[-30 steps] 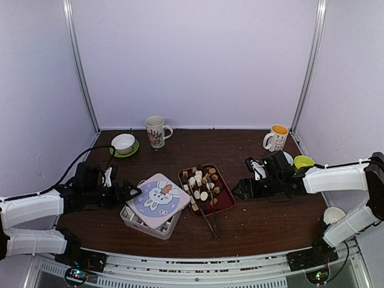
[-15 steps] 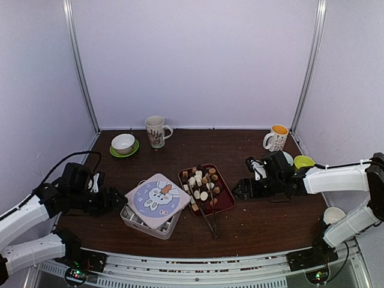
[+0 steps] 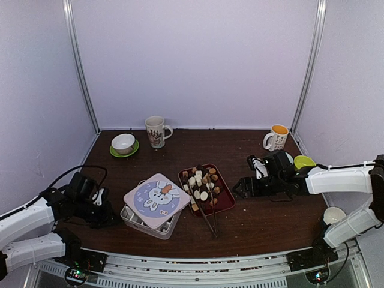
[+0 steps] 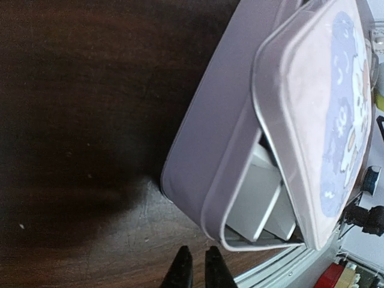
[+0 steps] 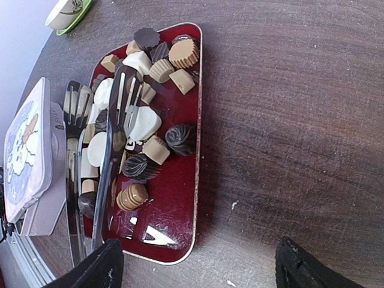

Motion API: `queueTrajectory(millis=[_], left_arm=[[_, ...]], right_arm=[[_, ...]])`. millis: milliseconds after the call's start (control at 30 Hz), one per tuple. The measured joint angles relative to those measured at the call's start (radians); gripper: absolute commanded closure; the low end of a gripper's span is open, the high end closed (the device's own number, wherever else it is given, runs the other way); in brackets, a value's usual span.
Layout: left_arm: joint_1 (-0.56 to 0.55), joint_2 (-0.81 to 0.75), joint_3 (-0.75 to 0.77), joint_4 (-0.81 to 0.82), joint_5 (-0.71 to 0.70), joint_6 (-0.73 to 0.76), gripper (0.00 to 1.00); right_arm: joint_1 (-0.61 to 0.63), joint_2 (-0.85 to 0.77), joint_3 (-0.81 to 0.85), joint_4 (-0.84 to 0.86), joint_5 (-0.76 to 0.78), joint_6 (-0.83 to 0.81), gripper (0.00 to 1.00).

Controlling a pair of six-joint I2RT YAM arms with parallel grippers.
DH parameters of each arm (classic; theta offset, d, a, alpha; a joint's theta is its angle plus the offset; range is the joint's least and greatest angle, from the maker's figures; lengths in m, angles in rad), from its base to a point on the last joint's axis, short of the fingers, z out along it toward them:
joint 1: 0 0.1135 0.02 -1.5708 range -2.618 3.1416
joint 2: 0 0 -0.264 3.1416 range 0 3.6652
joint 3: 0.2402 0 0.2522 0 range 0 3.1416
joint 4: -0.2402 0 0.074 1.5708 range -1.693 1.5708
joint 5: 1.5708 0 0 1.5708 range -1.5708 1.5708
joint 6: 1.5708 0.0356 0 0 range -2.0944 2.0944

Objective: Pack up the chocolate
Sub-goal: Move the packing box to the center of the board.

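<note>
Right wrist: chocolate (image 5: 144,129) beyond end effector (image 5: 201,265)

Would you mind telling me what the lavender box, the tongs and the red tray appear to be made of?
Lavender box: likely thin painted metal, given its rolled rim and satin sheen.
Tongs: polished metal, mirror-bright, with slotted ends.
Red tray: glossy and reflecting light; it may be lacquered metal or plastic, and I cannot tell which.

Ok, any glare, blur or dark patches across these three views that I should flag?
Top external: evenly lit and sharp, no glare. Left wrist: the table is nearly black on the left, and the tin lid is pale and slightly soft. Right wrist: white glare on the red tray at its near end, but the chocolate is crisp.
</note>
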Motion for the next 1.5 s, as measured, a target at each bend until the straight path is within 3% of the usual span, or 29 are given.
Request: queueTrajectory(millis=[367, 500, 933, 1200, 1367, 1500], left_arm=[[-0.016, 0.139, -0.117, 0.281, 0.057, -0.051, 1.00], [-0.093, 0.232, -0.143, 0.414, 0.069, -0.106, 1.00], [-0.380, 0.511, -0.058, 0.748, -0.045, -0.312, 1.00], [-0.464, 0.749, 0.082, 0.951, -0.113, -0.393, 1.00], [-0.480, 0.736, 0.087, 1.005, -0.125, -0.403, 1.00], [-0.481, 0.600, 0.080, 0.890, -0.164, -0.371, 1.00]], right_arm=[[0.000, -0.002, 0.000, 0.001, 0.002, 0.000, 0.12], [0.000, -0.002, 0.000, 0.008, 0.002, 0.002, 0.12], [0.011, -0.002, -0.022, 0.053, -0.012, 0.029, 0.13], [0.011, -0.015, -0.029, 0.058, -0.006, 0.029, 0.13], [0.011, -0.046, -0.047, 0.053, 0.004, 0.029, 0.13], [0.014, -0.073, -0.055, 0.048, 0.005, 0.038, 0.14]])
